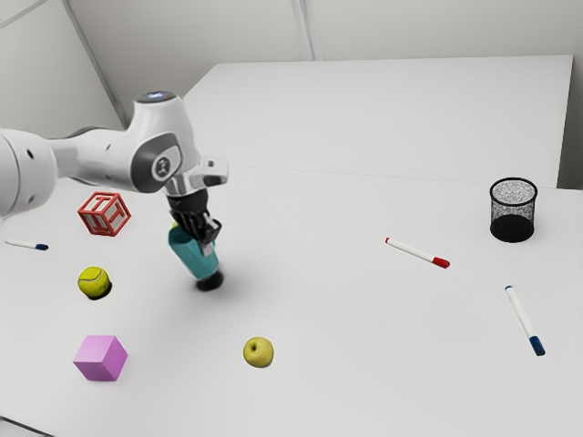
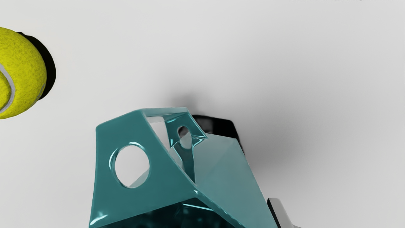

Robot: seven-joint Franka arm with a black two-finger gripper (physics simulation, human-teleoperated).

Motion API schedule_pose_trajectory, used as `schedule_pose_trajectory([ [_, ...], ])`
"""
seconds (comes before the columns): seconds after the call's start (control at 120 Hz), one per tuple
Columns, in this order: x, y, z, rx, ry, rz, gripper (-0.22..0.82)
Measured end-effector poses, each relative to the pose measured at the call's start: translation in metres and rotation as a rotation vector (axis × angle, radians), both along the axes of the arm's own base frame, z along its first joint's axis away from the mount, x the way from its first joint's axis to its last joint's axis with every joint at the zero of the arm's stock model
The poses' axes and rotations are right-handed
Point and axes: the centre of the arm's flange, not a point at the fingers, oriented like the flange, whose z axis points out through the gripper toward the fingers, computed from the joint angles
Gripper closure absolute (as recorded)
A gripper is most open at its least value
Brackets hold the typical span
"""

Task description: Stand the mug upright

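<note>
"What does the mug [image 1: 196, 262] look like?"

"Teal and glossy, with flat, angular faces. The wrist view shows round holes through the part that juts from its side, a paler wall beside that, and a dark teal inside."

"Which way does it point?"

"It's tilted. In the exterior view its mouth faces up and toward the exterior view's left, and its base is down toward the exterior view's right. The long axis slopes steeply between them."

"And where is it?"

"Low at the table [image 1: 364, 319], just under the gripper [image 1: 209, 244], between the tennis ball [image 1: 93, 282] and the red marker [image 1: 417, 252]. There's a black patch by its base; I can't tell whether the base touches the tabletop."

"Is the gripper wide, narrow or holding it?"

"It's right at the mug, but I can't tell how far it's opened or whether it has a grip."
</note>
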Motion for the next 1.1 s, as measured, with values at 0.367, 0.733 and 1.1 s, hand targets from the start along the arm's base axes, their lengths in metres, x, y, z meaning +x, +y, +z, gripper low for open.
schedule_pose_trajectory([
  [0.367,0.013,-0.01,-0.027,-0.013,-0.022,0.027,0.76],
  [0.733,0.019,-0.018,-0.012,-0.012,-0.073,0.038,0.27],
  [1.1,0.041,-0.015,0.1,-0.01,-0.182,0.093,0.05],
])
